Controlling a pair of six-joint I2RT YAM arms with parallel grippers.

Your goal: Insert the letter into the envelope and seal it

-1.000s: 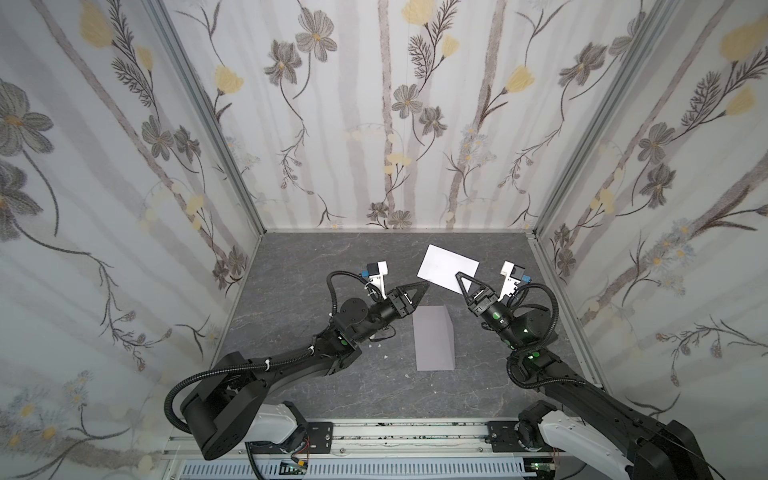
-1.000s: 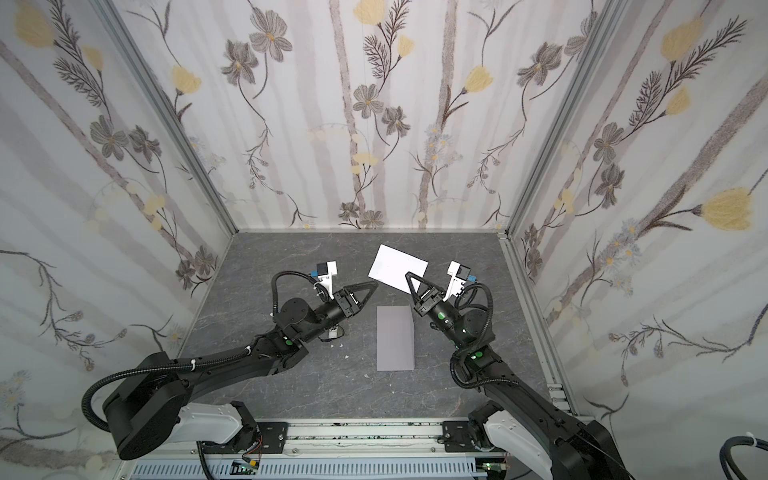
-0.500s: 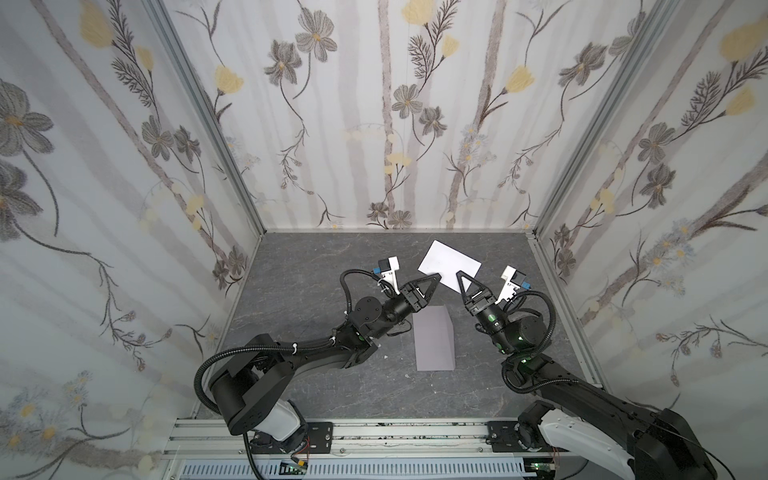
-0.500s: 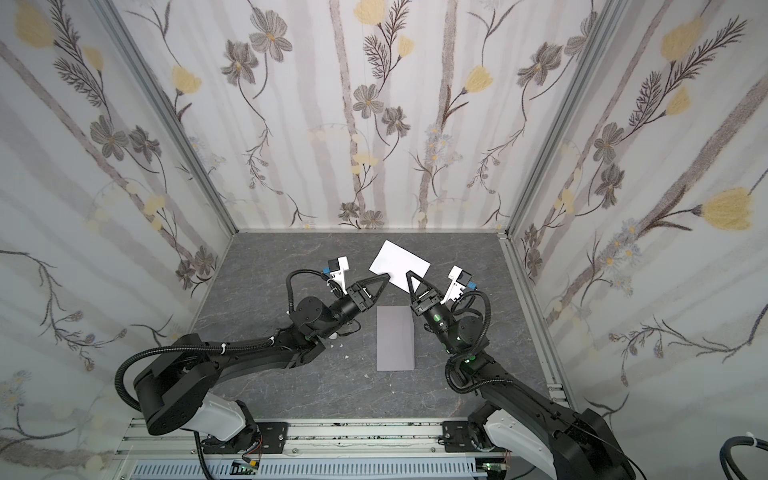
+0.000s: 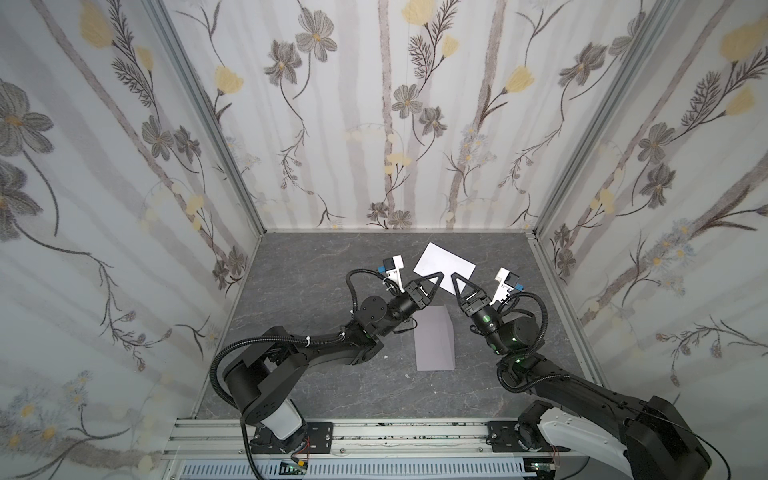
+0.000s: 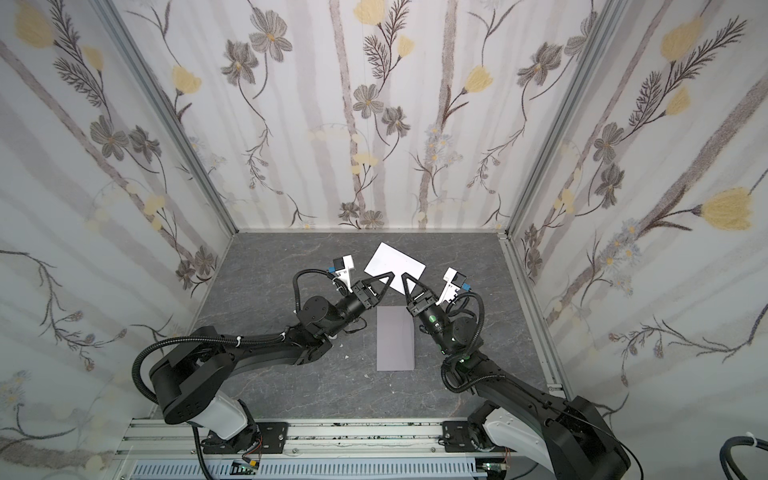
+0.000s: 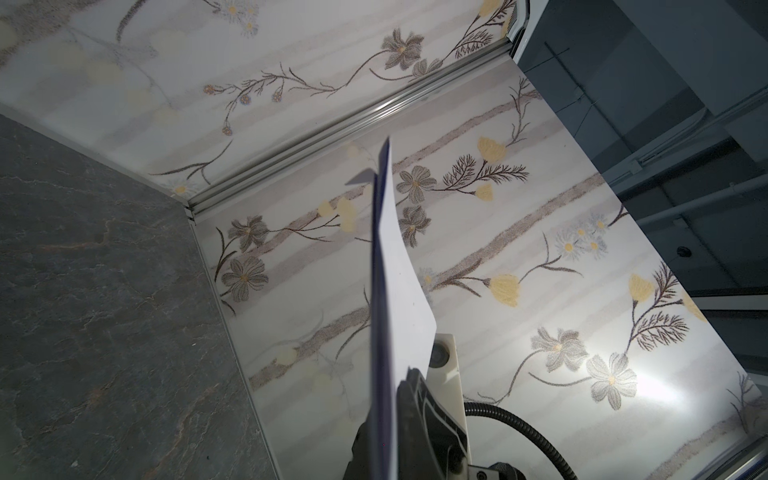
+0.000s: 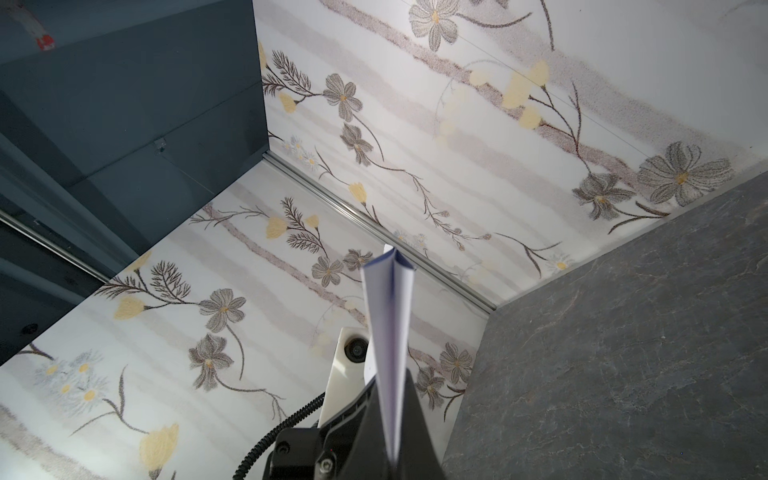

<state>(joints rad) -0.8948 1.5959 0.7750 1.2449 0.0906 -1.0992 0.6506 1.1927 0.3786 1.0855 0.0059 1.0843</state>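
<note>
now, from the left: the left pincer (image 5: 436, 277) is clamped tight on the near edge of the letter (image 5: 445, 262), a white sheet held up off the grey table (image 5: 316, 266) and reaching away beyond its tips. just to its right, tips nearly meeting, the right pincer (image 5: 454, 277) is pinched down on the same edge; its wrist view shows the sheet edge-on and doubled over. the grey-lavender envelope (image 5: 434, 343) lies flat on the table nearer than and below both pincers, touching neither.
</note>
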